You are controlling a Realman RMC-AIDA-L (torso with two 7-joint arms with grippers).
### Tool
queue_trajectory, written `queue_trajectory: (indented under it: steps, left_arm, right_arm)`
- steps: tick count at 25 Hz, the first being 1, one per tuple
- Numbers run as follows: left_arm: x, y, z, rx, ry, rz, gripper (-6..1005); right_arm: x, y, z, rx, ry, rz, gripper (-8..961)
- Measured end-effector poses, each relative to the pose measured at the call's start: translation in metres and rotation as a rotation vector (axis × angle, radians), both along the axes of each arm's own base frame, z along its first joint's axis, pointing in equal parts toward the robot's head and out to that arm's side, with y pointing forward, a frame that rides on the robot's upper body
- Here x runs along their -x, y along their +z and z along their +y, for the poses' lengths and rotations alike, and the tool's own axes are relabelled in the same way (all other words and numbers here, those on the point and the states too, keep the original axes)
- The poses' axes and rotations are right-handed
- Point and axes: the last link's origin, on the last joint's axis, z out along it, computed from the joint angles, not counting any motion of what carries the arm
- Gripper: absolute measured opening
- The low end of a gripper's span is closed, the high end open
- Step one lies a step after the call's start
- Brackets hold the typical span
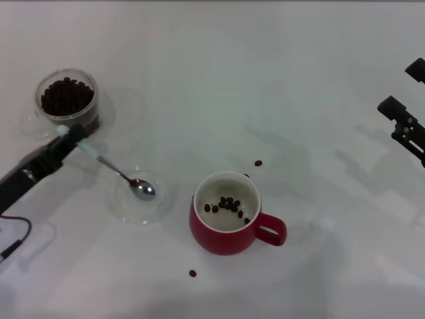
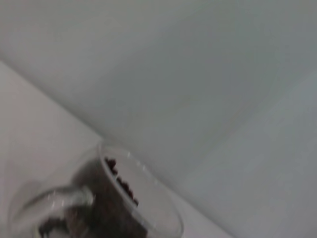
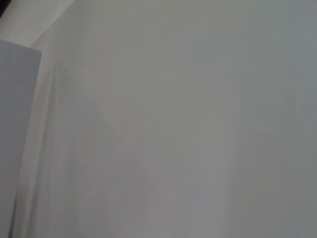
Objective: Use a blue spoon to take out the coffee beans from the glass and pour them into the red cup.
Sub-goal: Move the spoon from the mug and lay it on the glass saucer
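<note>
The glass (image 1: 66,100), clear and full of coffee beans (image 1: 65,94), stands at the far left; it also shows in the left wrist view (image 2: 129,208). My left gripper (image 1: 72,135) is just in front of the glass, shut on the pale handle of the blue spoon (image 1: 116,171). The spoon slants down to the right, and its metal bowl (image 1: 143,190) rests in a flat clear glass dish (image 1: 126,211). The red cup (image 1: 229,219) stands to the right of the dish, handle to the right, with several beans (image 1: 228,205) inside. My right gripper (image 1: 402,88) is parked at the far right edge, open and empty.
One loose bean (image 1: 258,163) lies on the white table behind the red cup, and another (image 1: 192,273) lies in front of it. A dark cable (image 1: 16,232) trails at the left edge below my left arm. The right wrist view shows only bare white surface.
</note>
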Motion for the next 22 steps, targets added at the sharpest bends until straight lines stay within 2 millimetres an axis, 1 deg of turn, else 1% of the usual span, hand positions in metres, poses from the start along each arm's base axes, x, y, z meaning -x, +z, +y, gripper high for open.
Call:
queue_trajectory:
  steps: [2, 3, 7, 12, 17, 22]
  left_arm:
    - [0.0, -0.004, 0.001, 0.011, 0.007, 0.002, 125]
    - [-0.001, -0.011, 0.002, 0.036, 0.022, 0.008, 125]
    - [-0.003, -0.016, 0.002, 0.054, 0.026, 0.008, 126]
    - [-0.003, -0.018, 0.001, 0.066, 0.026, 0.01, 127]
    - [0.0, -0.019, -0.004, 0.068, 0.042, 0.004, 192]
    - [0.008, -0.016, -0.012, 0.052, 0.078, 0.006, 256]
  right_arm:
    - [0.0, 0.0, -0.001, 0.0, -0.002, 0.0, 665]
    - [-0.001, 0.0, -0.001, 0.001, -0.004, 0.0, 665]
    - [-0.002, 0.0, -0.003, 0.001, -0.009, 0.0, 665]
    - [-0.003, 0.0, -0.004, 0.001, -0.015, -0.004, 664]
    - [-0.004, 0.001, -0.004, 0.002, -0.017, -0.007, 664]
    - [-0.004, 0.002, -0.003, 0.003, -0.014, -0.011, 664]
